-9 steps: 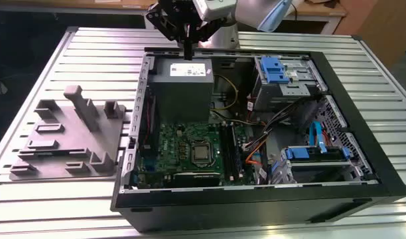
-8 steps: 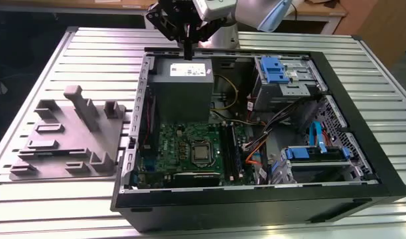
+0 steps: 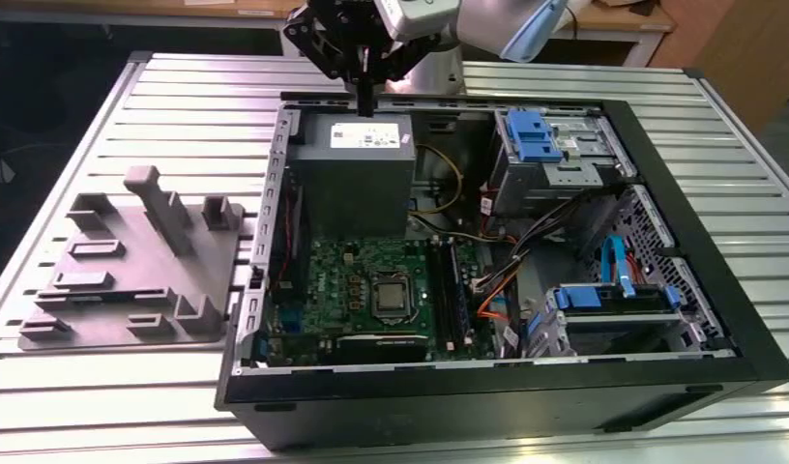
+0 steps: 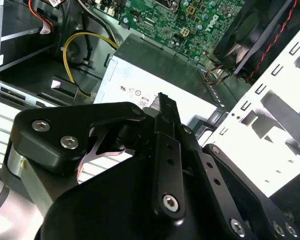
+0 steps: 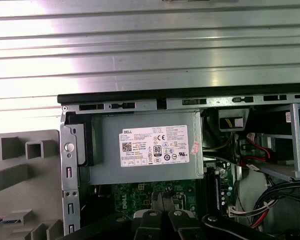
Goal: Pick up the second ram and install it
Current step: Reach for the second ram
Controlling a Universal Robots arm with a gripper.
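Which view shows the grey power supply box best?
The first wrist view: the power supply box faces the camera, its labelled side whole. The exterior view shows it from above, just below the gripper. The second wrist view shows a slanted part, the gripper covering the rest.

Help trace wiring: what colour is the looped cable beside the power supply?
Yellow cable, clearest in second wrist view.

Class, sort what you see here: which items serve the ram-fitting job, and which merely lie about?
Job: gripper, memory slots, motherboard.
Lying about: power supply, grey fixture tray, blue-latched drive cage, case fan.
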